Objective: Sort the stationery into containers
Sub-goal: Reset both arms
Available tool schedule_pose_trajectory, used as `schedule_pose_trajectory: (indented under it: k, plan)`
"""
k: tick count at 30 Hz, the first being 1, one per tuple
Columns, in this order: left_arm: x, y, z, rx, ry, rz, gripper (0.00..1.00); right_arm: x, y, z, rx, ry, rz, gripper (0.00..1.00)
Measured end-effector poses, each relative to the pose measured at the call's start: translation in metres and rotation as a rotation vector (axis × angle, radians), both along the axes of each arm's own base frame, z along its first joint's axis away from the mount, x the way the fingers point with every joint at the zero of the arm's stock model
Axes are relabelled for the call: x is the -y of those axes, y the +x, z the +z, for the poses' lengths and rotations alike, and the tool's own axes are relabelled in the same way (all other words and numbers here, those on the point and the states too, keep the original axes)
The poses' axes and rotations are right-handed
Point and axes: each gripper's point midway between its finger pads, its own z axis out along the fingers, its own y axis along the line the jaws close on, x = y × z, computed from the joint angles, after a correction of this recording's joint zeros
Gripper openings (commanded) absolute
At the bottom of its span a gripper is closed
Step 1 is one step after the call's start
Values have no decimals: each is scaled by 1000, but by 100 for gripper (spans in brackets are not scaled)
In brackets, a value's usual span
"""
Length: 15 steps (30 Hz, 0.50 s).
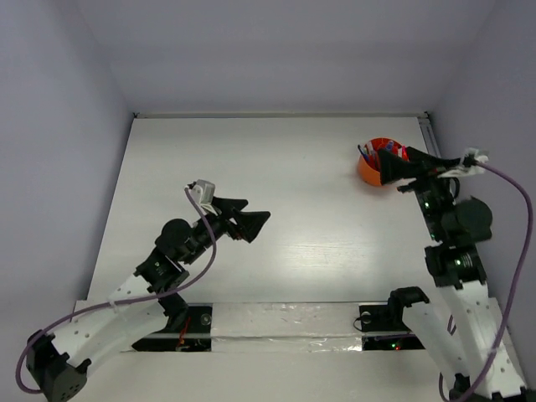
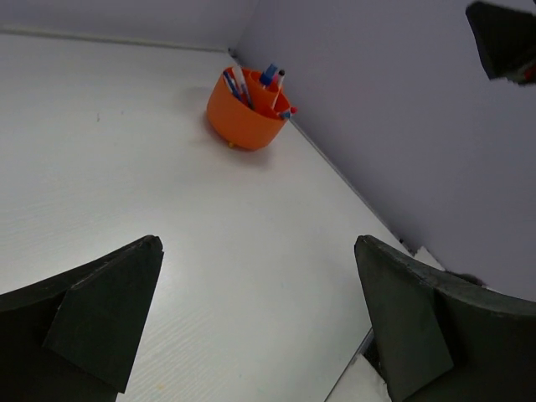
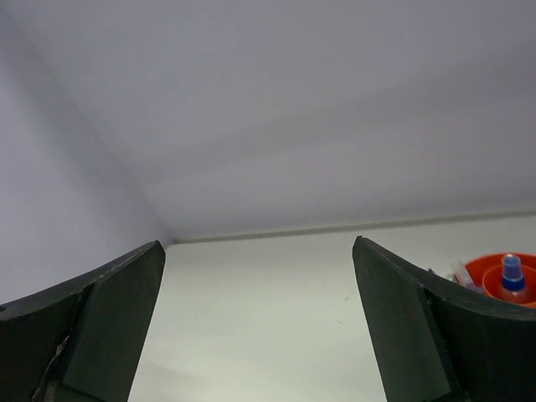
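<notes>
The orange cup [image 1: 368,172] stands at the table's far right, near the side wall. Several pens [image 1: 367,152] stick up out of it. My right gripper [image 1: 386,166] hovers open well above the cup's height, with nothing between its fingers. In the right wrist view the cup's rim [image 3: 488,265] and a blue-capped bottle [image 3: 512,277] inside it peek past the right finger, and the right gripper [image 3: 260,244] is empty. My left gripper [image 1: 255,216] hangs open and empty above the table's middle left. In its wrist view the left gripper [image 2: 258,244] faces the cup [image 2: 243,121] and its pens [image 2: 271,77] from afar.
White walls close off the table at the back, left and right. A metal rail [image 1: 428,127] runs along the far right edge. Purple cables [image 1: 521,209] loop off both arms. A taped strip [image 1: 285,327] crosses the near edge between the arm bases.
</notes>
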Motion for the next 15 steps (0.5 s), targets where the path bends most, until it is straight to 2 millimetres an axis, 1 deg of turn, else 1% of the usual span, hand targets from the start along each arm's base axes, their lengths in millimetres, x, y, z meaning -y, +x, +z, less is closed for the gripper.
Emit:
schedule_pose_trajectory:
  k: [3, 5, 6, 8, 10, 12, 13, 15]
  plan:
    - [-11, -5, 33, 44, -54, 26, 99, -1, -43, 24, 76, 15, 43, 100]
    - [-22, -10, 58, 80, -94, 52, 99, 2, -69, 40, 130, 23, 53, 100]
    - [-29, -12, 70, 98, -114, 70, 99, 4, -81, 47, 151, 25, 54, 100]
    - [-43, -18, 94, 135, -154, 104, 99, 7, -99, 57, 192, 31, 51, 100]
    - [-58, -24, 115, 173, -188, 136, 99, 12, -112, 62, 215, 39, 39, 100]
    - [-72, -31, 134, 209, -224, 165, 99, 16, -119, 61, 223, 44, 22, 100]
    - [-77, -33, 140, 220, -237, 179, 99, 18, -120, 60, 218, 45, 14, 100]
    - [-81, -34, 144, 223, -241, 195, 99, 19, -117, 55, 197, 44, 6, 100]
